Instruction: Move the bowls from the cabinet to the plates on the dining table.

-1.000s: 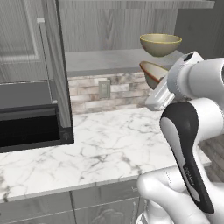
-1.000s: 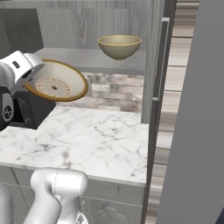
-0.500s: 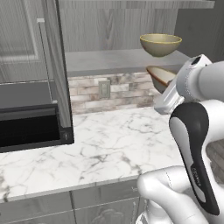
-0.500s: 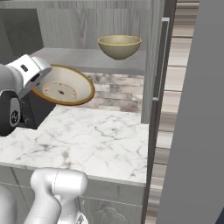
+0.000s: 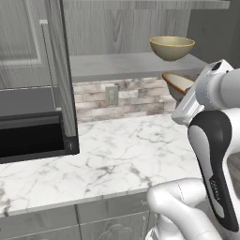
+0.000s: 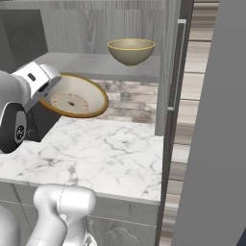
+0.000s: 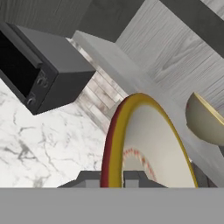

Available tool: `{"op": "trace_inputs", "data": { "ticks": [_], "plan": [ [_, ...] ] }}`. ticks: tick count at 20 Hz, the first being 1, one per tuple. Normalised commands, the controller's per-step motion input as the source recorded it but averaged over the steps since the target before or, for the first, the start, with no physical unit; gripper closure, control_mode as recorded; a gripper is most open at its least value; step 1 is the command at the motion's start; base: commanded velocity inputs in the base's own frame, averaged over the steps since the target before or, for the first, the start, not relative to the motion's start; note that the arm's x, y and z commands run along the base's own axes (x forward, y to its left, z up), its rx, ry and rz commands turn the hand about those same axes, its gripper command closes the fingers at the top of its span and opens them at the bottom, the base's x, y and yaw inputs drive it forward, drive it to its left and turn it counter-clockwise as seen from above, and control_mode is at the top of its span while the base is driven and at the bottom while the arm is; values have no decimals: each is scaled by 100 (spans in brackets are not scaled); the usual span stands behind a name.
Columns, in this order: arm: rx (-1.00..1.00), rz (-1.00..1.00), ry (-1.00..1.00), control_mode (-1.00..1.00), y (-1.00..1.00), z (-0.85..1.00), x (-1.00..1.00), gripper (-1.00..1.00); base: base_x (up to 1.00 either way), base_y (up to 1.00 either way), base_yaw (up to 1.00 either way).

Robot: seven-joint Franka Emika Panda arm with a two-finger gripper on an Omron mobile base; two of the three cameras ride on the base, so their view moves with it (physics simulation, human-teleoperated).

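An olive-tan bowl [image 6: 77,97] with a cream inside hangs tilted over the marble counter, just below the cabinet shelf [image 6: 91,65]. My gripper [image 7: 112,178] is shut on its brownish rim, one finger on each side. In the left base view the held bowl [image 5: 176,84] peeks out behind my wrist. In the hand view it [image 7: 146,144] stands edge-on right before the fingers. A second bowl [image 5: 172,47] [image 6: 131,51] [image 7: 205,120] stands upright on the grey shelf [image 5: 117,63] of the open cabinet.
The cabinet's open doors [image 5: 56,70] [image 6: 174,72] flank the shelf on both sides. A black microwave [image 5: 28,131] [image 7: 43,65] sits at the left on the white marble counter [image 5: 117,154]. A brick backsplash [image 5: 136,96] runs under the shelf.
My hand has carried the held bowl a little to the right and slightly down, away from the shelf. The bowl on the shelf has not moved.
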Motion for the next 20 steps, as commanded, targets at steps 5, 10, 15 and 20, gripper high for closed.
{"op": "trace_inputs", "data": {
  "ticks": [5, 10, 15, 20],
  "plan": [
    [0, 0, 0, -100, -1, 0, -5, 100, 0, 0, 0],
    [0, 0, 0, -100, -1, 0, -6, 100, 0, 0, 0],
    [0, 0, 0, 100, 0, 0, -3, 100, 0, 0, 0],
    [0, 0, 0, 100, 0, 0, 0, 100, 0, 0, 0]
  ]
}}
